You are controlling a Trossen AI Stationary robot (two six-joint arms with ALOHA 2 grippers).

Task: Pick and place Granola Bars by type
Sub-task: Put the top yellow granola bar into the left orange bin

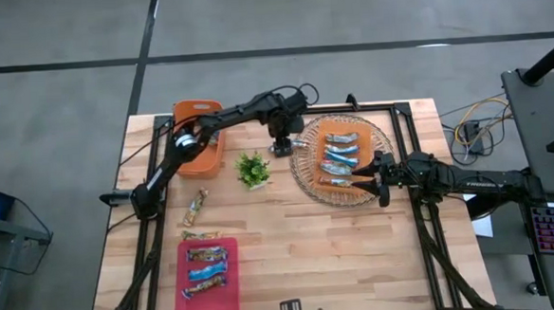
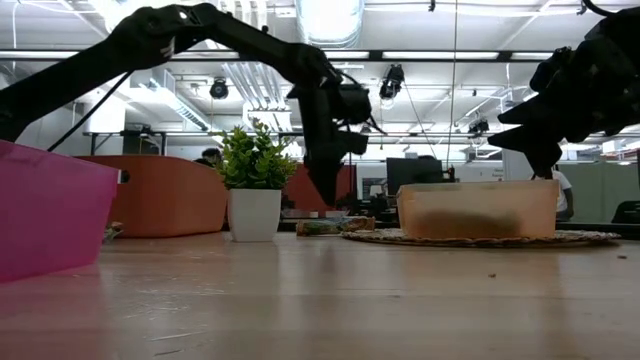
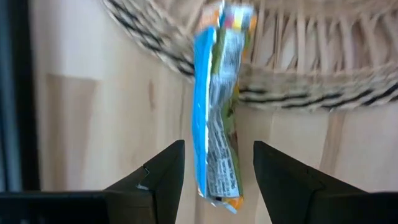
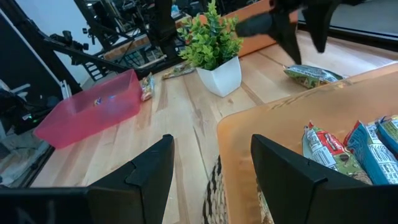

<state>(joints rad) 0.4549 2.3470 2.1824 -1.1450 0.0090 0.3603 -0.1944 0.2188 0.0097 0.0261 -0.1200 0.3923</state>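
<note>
Left gripper (image 1: 282,147): hung just off the woven tray's (image 1: 307,187) left rim, fingers apart and empty, straddling a bar from above without touching it; judged a descent toward a pick.
Targeted bar (image 3: 216,106): a blue-and-silver wrapper lying on the wood against the tray's rim, its far end overlapping the weave. Its long axis ran in line with the gap between the fingers (image 3: 163,176), so they would close across its narrow width.
Right gripper (image 1: 377,178): poised over the near corner of the orange bin (image 4: 261,124) on the tray, fingers spread, holding nothing; probably waiting.
Unsorted bars (image 1: 342,157): side by side in that bin, mostly lying crosswise.
Sorted bars (image 1: 207,265): three in the pink bin (image 1: 192,307), stacked parallel, long axes across it.
Stray bar (image 1: 196,209): on bare table above the pink bin, slanted.
Plant (image 1: 252,169): between the bins, apart from the work.
</note>
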